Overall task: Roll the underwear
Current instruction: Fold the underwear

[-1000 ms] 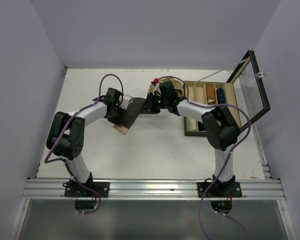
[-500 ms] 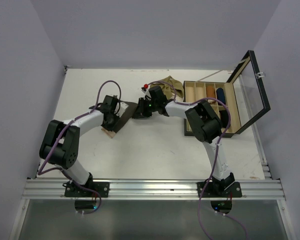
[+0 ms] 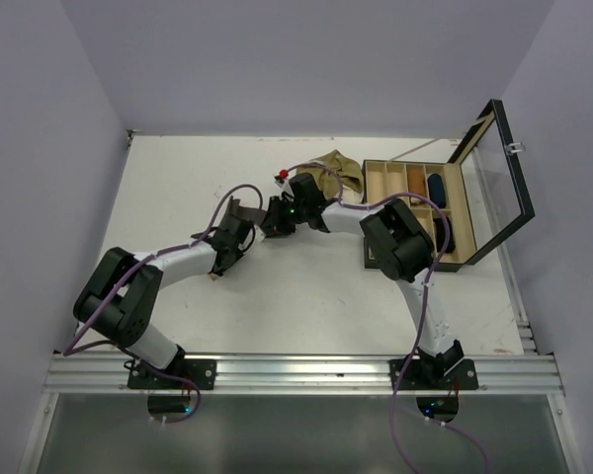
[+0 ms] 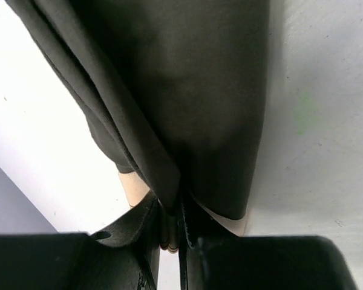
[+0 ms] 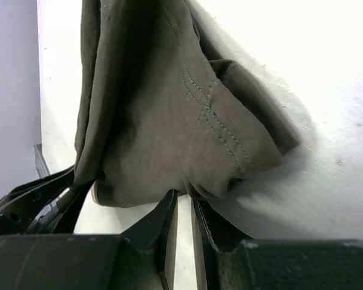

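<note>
The dark brown underwear (image 3: 256, 220) is bunched between my two grippers at the table's middle back. My left gripper (image 3: 233, 235) is shut on its beige waistband end; in the left wrist view the dark cloth (image 4: 187, 90) runs away from the gripper (image 4: 176, 225), with the waistband (image 4: 135, 188) showing beside the jaws. From the other side, my right gripper (image 3: 280, 216) pinches the same cloth (image 5: 169, 133) at its fingertips, and that gripper (image 5: 184, 202) shows only a narrow gap. The olive-tan underwear (image 3: 338, 169) lies crumpled behind the right wrist, untouched.
An open black box (image 3: 427, 209) with wooden compartments stands at the right, its glass lid (image 3: 504, 173) raised. A small red part sits on my right gripper. Purple walls close in the back and sides.
Both grippers moved left with the dark brown underwear. The left wrist swung nearer. The cloth is now shorter and more bunched, and more of the olive-tan underwear came into view.
</note>
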Robot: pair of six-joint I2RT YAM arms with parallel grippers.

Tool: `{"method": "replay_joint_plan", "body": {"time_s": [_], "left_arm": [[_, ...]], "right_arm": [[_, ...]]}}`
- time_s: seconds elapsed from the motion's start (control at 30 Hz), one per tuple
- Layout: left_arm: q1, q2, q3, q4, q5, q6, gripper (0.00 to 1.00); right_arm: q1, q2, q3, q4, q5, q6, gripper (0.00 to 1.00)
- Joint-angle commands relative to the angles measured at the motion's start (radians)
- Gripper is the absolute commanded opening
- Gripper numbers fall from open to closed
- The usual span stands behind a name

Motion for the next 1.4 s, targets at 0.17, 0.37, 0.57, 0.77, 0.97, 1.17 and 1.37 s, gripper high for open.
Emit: {"method": "replay_joint_plan", "body": {"time_s": [0.17, 0.37, 0.57, 0.77, 0.97, 1.17, 1.37], "left_arm": [[-0.008, -0.017, -0.176, 0.063, 0.033, 0.11, 0.2], [-0.008, -0.132, -0.381, 0.307, -0.042, 0.36, 0.21], [-0.008, -0.145, -0.48, 0.513, -0.083, 0.478, 0.22], [-0.015, -0.125, -0.607, 0.741, -0.112, 0.564, 0.23], [-0.017, -0.088, -0.621, 0.784, -0.103, 0.563, 0.22], [-0.018, -0.057, -0.627, 0.83, -0.114, 0.577, 0.21], [-0.018, -0.053, -0.632, 0.838, -0.106, 0.569, 0.21]], "right_arm": [[-0.077, -0.163, 0.102, -0.153, 0.001, -0.179, 0.26], [-0.084, -0.258, 0.149, -0.334, 0.016, -0.377, 0.4], [-0.082, -0.25, 0.293, -0.527, 0.024, -0.673, 0.49], [-0.082, -0.168, 0.476, -0.742, 0.003, -0.799, 0.62], [-0.025, -0.004, 0.704, -0.881, 0.042, -0.894, 0.66], [-0.016, 0.123, 0.749, -0.813, -0.036, -0.56, 0.63], [-0.016, 0.151, 0.651, -0.606, -0.065, -0.269, 0.79]]}}
